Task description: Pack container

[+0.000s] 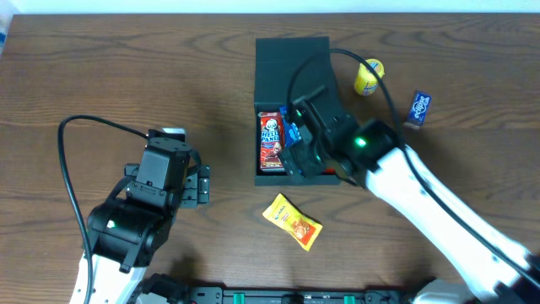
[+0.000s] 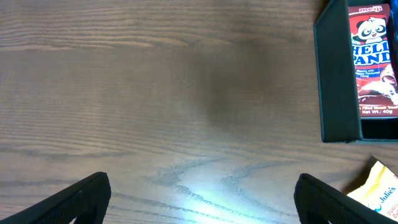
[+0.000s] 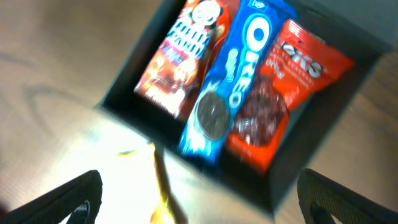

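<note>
The container [image 1: 291, 67] is sitting open near the middle of the table [image 1: 126, 59], holding three snack packets [image 3: 230, 74] side by side. The right claw [image 1: 305, 135] is hovering over it, spread wide and empty. The left claw [image 2: 205, 196] is gaping wide toward the front-left corner.

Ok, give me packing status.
Left gripper open, empty, over table. Right gripper open above container. Hello Panda, Oreo, red packet inside. Yellow packet, blue packet outside.
</note>
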### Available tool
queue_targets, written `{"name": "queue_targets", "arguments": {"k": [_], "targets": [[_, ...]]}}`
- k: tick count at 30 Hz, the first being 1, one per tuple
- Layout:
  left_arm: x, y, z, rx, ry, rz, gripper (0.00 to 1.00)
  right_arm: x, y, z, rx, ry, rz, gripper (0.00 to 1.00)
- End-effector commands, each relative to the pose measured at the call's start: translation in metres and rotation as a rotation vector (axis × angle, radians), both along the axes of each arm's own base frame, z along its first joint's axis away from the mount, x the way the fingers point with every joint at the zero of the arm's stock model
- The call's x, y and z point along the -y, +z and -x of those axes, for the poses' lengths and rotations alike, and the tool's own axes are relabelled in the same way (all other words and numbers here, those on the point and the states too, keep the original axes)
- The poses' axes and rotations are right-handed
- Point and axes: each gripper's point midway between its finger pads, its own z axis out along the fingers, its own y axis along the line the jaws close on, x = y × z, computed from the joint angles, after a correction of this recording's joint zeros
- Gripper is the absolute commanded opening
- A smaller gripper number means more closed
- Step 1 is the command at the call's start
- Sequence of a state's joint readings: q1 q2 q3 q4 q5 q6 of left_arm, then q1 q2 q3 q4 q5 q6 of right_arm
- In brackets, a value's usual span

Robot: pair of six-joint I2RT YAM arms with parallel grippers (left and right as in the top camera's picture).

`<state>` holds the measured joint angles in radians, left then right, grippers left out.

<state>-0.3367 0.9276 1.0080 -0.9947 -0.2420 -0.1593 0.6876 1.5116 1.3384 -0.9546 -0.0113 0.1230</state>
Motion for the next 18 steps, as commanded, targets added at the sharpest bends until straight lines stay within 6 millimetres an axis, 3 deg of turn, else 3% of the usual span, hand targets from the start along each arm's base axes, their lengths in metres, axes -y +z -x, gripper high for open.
{"name": "queue_targets", "arguments": {"k": [1, 6, 13, 18], "targets": [[-0.001, -0.002, 0.001, -0.007, -0.001, -0.006, 0.95, -0.002, -0.003, 0.026, -0.036, 0.073, 0.055, 0.99], [-0.001, -0.002, 0.001, -0.007, -0.001, -0.006, 0.95, -0.001, -0.017, 0.057, -0.111, 0.112, 0.116, 0.99], [-0.001, -0.002, 0.001, -0.007, -0.001, -0.006, 0.95, -0.012, -0.015, 0.072, -0.091, 0.114, 0.074, 0.99], [-0.001, -0.002, 0.001, -0.007, -0.001, -0.006, 0.95, -0.002, -0.014, 0.083, -0.054, 0.122, 0.035, 0.99]]}}
